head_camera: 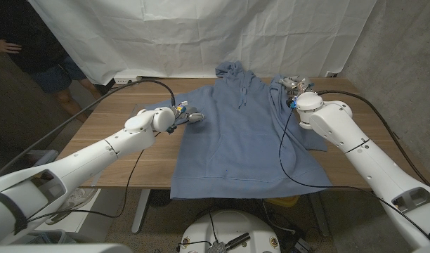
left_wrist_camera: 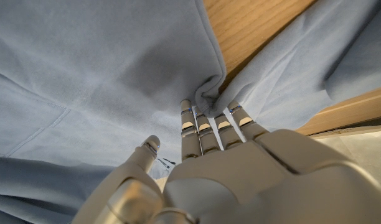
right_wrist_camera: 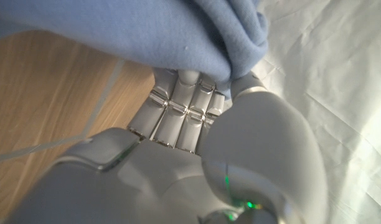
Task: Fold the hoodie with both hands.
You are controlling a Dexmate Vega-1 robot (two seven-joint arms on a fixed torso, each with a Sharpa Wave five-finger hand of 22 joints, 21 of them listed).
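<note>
One hand clamps the hoodie (head_camera: 236,133): left hand (head_camera: 185,116) part open, right hand (head_camera: 294,87) pinching sleeve folds; we judge cloth soft, limp, light

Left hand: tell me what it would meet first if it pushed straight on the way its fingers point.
The left hand points into a bunched fold of the light blue fleece hoodie, so it would likely meet that cloth at once. Its fingertips look already at the fold, though contact is unclear.
</note>
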